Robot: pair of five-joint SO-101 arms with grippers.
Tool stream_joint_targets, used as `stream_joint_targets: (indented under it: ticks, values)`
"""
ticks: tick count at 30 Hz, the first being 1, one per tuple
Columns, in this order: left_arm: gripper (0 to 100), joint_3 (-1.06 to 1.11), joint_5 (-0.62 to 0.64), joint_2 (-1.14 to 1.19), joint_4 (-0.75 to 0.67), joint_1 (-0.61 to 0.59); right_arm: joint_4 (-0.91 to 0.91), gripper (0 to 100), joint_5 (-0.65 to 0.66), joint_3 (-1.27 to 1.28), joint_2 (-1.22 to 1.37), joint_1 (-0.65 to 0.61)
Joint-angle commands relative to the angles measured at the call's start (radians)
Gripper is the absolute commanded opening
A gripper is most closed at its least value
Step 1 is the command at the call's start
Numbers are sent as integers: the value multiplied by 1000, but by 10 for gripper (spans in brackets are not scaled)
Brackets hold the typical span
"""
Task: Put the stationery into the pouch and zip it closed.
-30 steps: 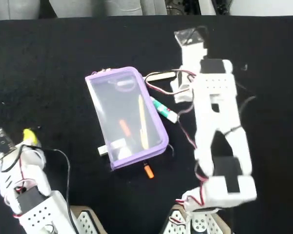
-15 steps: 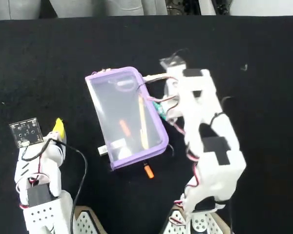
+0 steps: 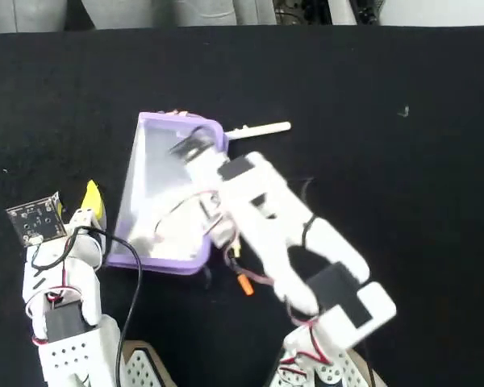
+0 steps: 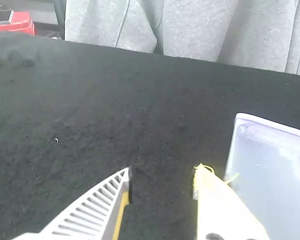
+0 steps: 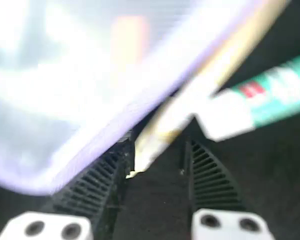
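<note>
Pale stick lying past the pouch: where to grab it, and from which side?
Take the pale stick on its free half, away from the pouch, coming straight down with the jaws across its length. It lies flat on the table, thin and long, and its other end sits by the pouch's corner, likely leaving little finger room.

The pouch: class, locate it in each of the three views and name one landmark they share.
High view: pouch left of centre.
Left wrist view: just beside the left gripper.
Right wrist view: just ahead of the right gripper.
Shared landmark: the black table.
</note>
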Motion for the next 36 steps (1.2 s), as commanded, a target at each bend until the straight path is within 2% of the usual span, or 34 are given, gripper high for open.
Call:
stream_joint_targets:
  ticks: [1, 4, 6, 11, 13, 16, 21, 25, 28, 32, 36]
  values:
    - [209, 24, 11, -3, -18, 2, -6, 159, 74, 65, -145, -184]
    - [209, 24, 11, -3, -14, 2, -34, 159, 86, 114, -223, -232]
    - [210, 24, 11, -3, -11, 2, -35, 159, 100, 131, -283, -166]
    - [213, -10, 3, -3, 40, 41, -83, 159, 97, 150, -470, 229]
    - [213, -47, -51, -3, 98, 110, -190, 159, 55, 213, -539, 381]
    - [213, -94, -130, -3, 181, 272, -443, 159, -58, 390, -627, 511]
    - [213, -191, -241, -3, 282, 584, -882, 159, -92, 697, -743, 542]
    - [213, -229, -244, -2, 322, 800, -865, 159, -100, 713, -786, 546]
    - [213, -214, -242, 14, 321, 905, -816, 162, -101, 676, -763, 548]
    - [214, -229, -242, 161, 241, 937, -813, 162, -101, 636, -690, 548]
    - [213, -389, -232, 488, 166, 849, -813, 162, -101, 575, -587, 582]
